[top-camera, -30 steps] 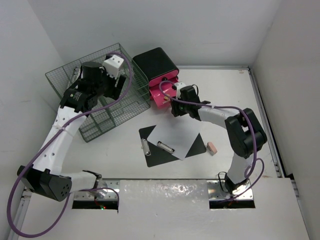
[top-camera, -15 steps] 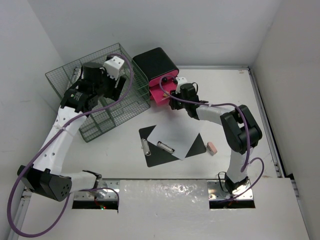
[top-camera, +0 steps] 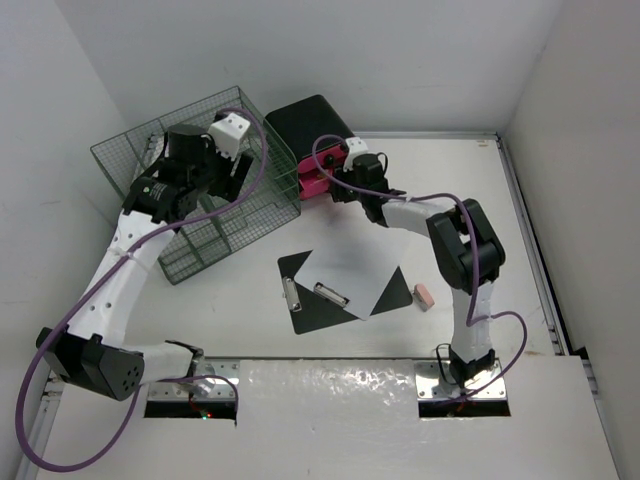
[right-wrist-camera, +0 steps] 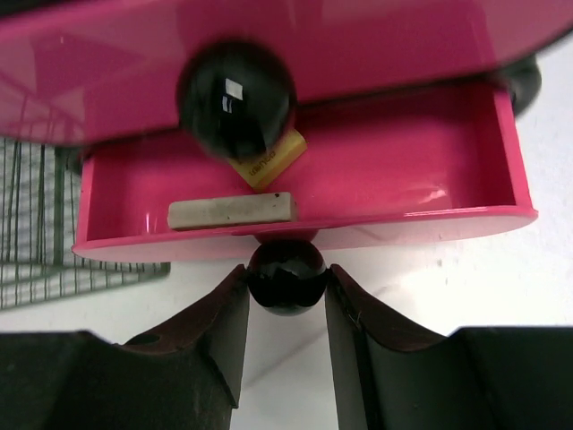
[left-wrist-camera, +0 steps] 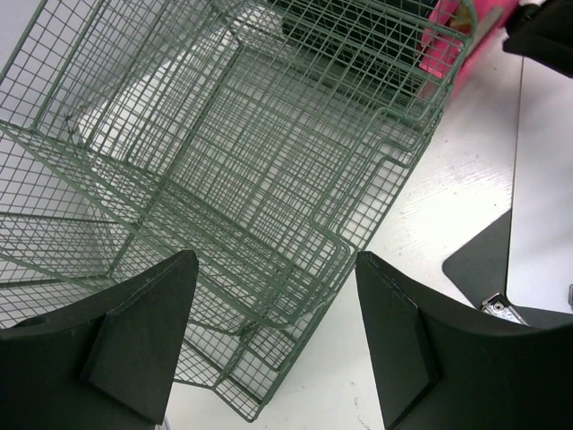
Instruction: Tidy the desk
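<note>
The white desk (top-camera: 470,200) holds a black box with pink drawers (top-camera: 315,125) at the back. My right gripper (top-camera: 333,184) is shut on the black round knob (right-wrist-camera: 286,279) of the lower pink drawer (right-wrist-camera: 421,161). That drawer stands partly open and holds a grey eraser (right-wrist-camera: 231,211) and a yellow block (right-wrist-camera: 271,159). My right gripper (right-wrist-camera: 286,269) has one finger on each side of the knob. My left gripper (top-camera: 236,172) is open and empty, and hovers over the green wire rack (top-camera: 190,190). In the left wrist view the left gripper (left-wrist-camera: 276,264) hangs above the rack's near corner (left-wrist-camera: 269,296).
A black clipboard (top-camera: 300,310) with a white sheet (top-camera: 345,275) lies in the middle of the desk; its corner shows in the left wrist view (left-wrist-camera: 488,260). A small pink eraser (top-camera: 424,296) lies to its right. The upper drawer's knob (right-wrist-camera: 236,98) is just above the open drawer.
My right gripper has moved left and back towards the black box with the knob in it, and the lower pink drawer sticks out less. The left arm has barely moved.
</note>
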`<state>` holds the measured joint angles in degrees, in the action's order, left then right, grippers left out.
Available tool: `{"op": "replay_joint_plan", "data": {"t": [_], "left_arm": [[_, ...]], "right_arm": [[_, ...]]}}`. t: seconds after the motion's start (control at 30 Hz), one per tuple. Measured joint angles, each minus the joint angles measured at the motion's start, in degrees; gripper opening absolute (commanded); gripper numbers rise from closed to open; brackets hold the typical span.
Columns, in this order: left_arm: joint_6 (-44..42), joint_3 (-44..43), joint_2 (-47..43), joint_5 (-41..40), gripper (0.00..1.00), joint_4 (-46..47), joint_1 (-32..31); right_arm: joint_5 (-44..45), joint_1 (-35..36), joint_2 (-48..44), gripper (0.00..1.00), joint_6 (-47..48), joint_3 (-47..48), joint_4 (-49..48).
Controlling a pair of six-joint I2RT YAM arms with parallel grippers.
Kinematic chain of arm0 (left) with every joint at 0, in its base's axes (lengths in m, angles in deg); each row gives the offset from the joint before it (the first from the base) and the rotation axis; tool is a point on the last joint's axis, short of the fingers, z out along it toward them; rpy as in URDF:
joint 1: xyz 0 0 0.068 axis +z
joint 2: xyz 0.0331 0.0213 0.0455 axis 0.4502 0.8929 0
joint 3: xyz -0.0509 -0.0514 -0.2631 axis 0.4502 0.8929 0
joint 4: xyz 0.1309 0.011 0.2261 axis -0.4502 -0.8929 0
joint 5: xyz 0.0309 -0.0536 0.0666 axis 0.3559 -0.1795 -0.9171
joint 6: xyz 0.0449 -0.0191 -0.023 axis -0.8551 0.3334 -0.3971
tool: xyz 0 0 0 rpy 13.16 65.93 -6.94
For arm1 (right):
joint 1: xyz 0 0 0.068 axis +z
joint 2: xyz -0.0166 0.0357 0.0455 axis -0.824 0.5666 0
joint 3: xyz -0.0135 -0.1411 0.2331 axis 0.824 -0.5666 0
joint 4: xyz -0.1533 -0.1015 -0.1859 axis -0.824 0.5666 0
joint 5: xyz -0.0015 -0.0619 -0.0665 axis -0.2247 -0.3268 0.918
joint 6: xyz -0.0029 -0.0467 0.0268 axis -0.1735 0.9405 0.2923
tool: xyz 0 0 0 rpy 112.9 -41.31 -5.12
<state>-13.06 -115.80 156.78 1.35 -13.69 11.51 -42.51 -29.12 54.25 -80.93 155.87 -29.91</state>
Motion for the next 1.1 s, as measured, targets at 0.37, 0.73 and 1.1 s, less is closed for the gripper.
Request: {"op": "replay_joint_plan", "data": {"t": [0.37, 0.73, 1.1], "left_arm": [[-0.2, 0.0, 0.7, -0.7, 0.7, 0.0, 0.0], [-0.4, 0.0, 0.8, -0.9, 0.7, 0.0, 0.0], [-0.9, 0.0, 0.8, -1.0, 0.69, 0.0, 0.0]], "right_arm": [[1.7, 0.0, 5.1, 0.45, -0.2, 7.0, -4.9], [4.2, 0.1, 7.2, 0.44, -0.9, 6.9, -9.2], [4.1, 0.0, 4.9, 0.59, 0.4, 0.3, -12.6]]}}
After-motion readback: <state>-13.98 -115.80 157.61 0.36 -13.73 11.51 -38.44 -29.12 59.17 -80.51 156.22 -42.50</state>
